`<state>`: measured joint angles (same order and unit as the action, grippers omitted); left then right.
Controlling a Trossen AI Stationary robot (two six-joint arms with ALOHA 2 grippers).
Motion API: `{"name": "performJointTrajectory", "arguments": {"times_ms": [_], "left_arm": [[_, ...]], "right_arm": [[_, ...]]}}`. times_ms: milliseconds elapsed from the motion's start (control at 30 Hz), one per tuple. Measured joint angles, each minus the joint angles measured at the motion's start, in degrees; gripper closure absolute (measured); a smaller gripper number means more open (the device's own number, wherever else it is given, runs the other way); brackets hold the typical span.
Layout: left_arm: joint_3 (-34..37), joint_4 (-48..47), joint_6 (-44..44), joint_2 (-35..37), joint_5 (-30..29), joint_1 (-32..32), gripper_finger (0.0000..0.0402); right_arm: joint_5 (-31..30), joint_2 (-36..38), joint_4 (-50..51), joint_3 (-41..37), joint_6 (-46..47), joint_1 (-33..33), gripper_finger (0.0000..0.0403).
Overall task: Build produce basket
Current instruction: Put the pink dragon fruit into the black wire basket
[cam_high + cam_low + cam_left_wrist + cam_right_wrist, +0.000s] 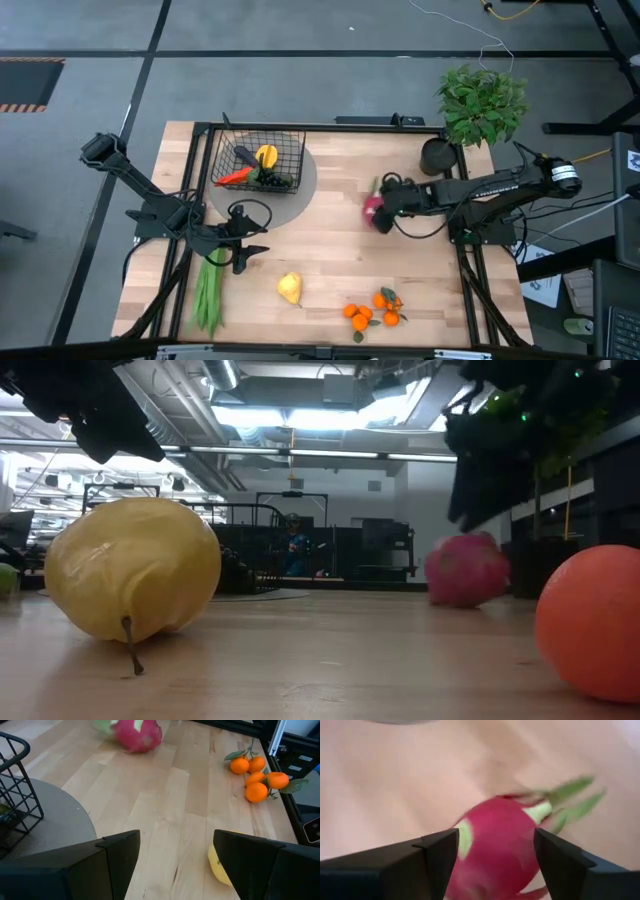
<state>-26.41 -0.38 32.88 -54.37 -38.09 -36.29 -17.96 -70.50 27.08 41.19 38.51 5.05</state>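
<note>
Two end effectors are in our view, and we begin with the right end effector, which sits over the pink dragon fruit on the right half of the worktop. From its wrist view we see the right end effector with its two dark fingers spread apart and the dragon fruit lying between them; we cannot tell whether the fingers touch the fruit. In the low view the dragon fruit rests on the wood with a dark arm above it.

The left end effector is near the left edge of the worktop, its fingers parted with nothing between them. Just beside it lie the long green beans, and the yellow pear lies near it toward the front edge. In its wrist view we see a slice of the pear beside one finger.

The oranges form a leafy cluster near the front edge, well apart from the dragon fruit.

The basket stands on a grey round mat at the back left. Inside it we make out a carrot, a yellow pepper and some dark items we cannot identify.

At the back right corner stand a dark round cup and a leafy potted plant.
</note>
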Motion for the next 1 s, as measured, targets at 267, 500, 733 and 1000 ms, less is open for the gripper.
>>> {"name": "performJointTrajectory", "arguments": {"times_ms": [267, 500, 733, 1000], "left_arm": [[0.00, -0.02, -0.43, 0.00, -0.02, 0.00, 0.0159], [0.00, -0.03, -0.43, 0.00, -0.03, 0.00, 0.0159], [0.00, -0.04, -0.43, 0.00, -0.04, 0.00, 0.0159], [0.00, -0.02, -0.41, 0.00, -0.04, 0.00, 0.0159]], "right_arm": [[4.81, 0.00, -7.63, -0.01, -7.16, 0.72, 0.0159], [-6.99, 0.00, 5.47, 0.00, 2.09, 0.69, 0.0159], [-14.78, -0.34, 17.18, 0.00, 15.40, 0.69, 0.0159], [-6.39, -5.06, 8.79, -5.32, 17.18, 1.17, 0.0159]]}}
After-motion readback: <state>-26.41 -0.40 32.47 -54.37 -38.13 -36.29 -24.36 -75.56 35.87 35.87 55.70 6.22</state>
